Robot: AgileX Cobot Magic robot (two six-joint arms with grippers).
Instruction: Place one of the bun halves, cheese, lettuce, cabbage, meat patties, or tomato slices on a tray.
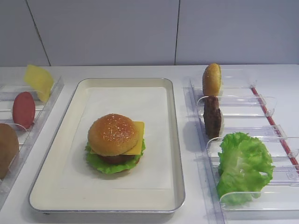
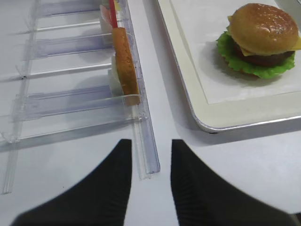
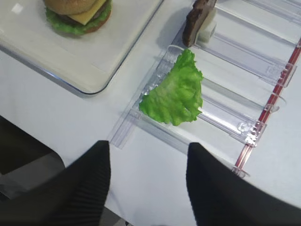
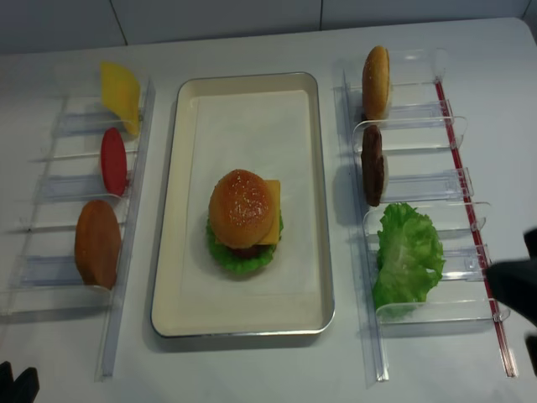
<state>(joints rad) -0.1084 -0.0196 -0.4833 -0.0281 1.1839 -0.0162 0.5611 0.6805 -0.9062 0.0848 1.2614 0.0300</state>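
Note:
On the cream tray (image 1: pixel 177 140) stands a stacked burger: a sesame bun half (image 1: pixel 113 134) over cheese (image 1: pixel 138 135), a meat patty and lettuce. Loose lettuce (image 3: pixel 176 92) lies in the right bins, with a meat patty (image 1: pixel 212 116) and a plain bun (image 1: pixel 211 79) behind it. The left bins hold a cheese slice (image 1: pixel 39 80), a tomato slice (image 1: pixel 23 109) and a tan bun (image 2: pixel 124 59). Cabbage is out of view. My right gripper (image 3: pixel 148 148) hangs open and empty over the table, in front of the lettuce bin. My left gripper (image 2: pixel 151 143) has its fingers apart, empty, above the left bin's near end.
Clear plastic divided bins (image 4: pixel 419 185) flank the tray on both sides; the right one has a red strip (image 4: pixel 470 210) along its outer edge. Bare white table (image 4: pixel 252 369) lies in front of the tray. A pale wall stands behind.

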